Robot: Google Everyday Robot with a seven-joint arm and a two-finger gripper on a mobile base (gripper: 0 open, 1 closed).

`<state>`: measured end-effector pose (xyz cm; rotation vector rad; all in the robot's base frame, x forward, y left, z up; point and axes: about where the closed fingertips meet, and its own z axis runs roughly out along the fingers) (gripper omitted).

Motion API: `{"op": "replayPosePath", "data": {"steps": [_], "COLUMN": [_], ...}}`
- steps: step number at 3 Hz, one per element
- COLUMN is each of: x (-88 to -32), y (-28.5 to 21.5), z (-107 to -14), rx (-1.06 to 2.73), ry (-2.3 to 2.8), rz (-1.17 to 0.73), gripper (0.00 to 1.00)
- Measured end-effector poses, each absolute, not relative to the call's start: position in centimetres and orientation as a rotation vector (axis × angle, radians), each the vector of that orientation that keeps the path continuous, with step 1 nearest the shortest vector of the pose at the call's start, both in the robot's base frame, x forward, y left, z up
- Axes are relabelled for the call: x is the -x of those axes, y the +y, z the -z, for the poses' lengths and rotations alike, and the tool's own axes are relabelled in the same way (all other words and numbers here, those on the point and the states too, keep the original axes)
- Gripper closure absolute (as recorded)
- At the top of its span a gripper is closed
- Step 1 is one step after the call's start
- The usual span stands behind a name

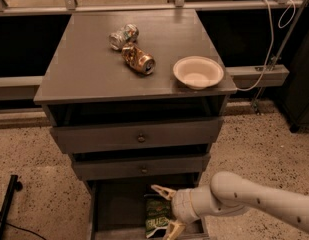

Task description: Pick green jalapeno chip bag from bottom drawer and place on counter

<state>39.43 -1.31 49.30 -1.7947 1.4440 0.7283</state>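
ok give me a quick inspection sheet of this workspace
surface: counter is dark grey and flat.
job's things: green jalapeno chip bag lies in the open bottom drawer, not yet on the counter.
clutter: crushed silver can and gold can mid-counter towards the back; empty white bowl near its front right corner.
grippers: gripper low at the bottom drawer, fingers open, one on either side of the bag.
cables: white cable hangs at the right, beyond the cabinet.
surroundings: speckled floor; black stand at lower left.
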Motion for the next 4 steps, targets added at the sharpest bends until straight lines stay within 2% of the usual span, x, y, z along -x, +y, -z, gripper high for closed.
{"op": "replayPosePath", "data": {"steps": [2,3,4], "x": [-42.8,-43.3,-47.2], "y": [-1.1,0.0,0.2], "z": [-47.2,-44.4,-38.6], "rx": [1.748,1.774,1.698], "ry": [1.362,1.317,1.298], "rz": [-0.667,-0.727,-0.700], "gripper": [0.00,0.00,0.00]}}
